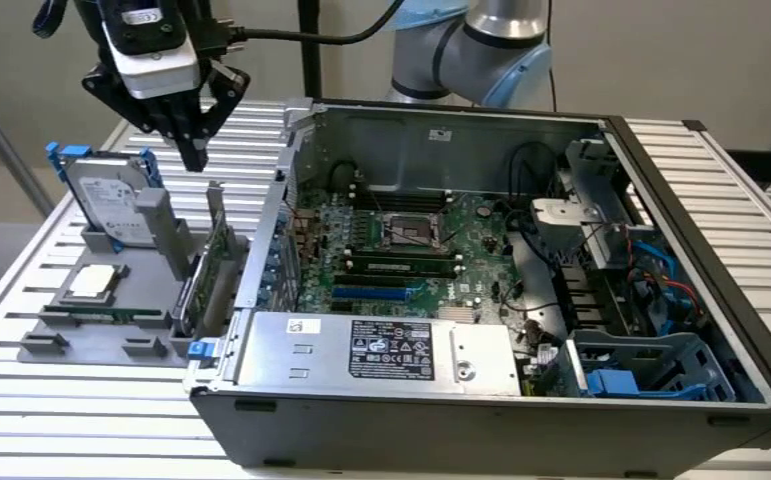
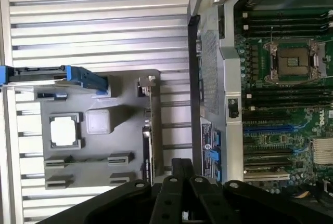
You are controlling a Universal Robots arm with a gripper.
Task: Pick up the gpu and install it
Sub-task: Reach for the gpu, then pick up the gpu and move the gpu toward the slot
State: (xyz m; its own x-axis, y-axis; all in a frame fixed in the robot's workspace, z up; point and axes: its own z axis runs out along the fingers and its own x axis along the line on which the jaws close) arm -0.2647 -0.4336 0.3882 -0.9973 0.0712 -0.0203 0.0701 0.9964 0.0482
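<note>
Gripper point(image 1: 196, 158) hanging over the gpu point(image 1: 209, 278)
Fingers together, empty; it stands upright in the gray holder point(image 1: 85, 345) beside the open PC case point(image 1: 492, 425).

gpu point(image 1: 209, 272) — lower edge hidden by grey holder point(image 1: 92, 335)

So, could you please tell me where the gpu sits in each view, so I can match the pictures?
Exterior view: the gpu stands on edge in the gray holder, on its side nearest the computer case.
Wrist view: the gpu shows edge-on, a thin strip along the holder's edge facing the case.
Shared landmark: the square silver chip lying in the holder.
</note>
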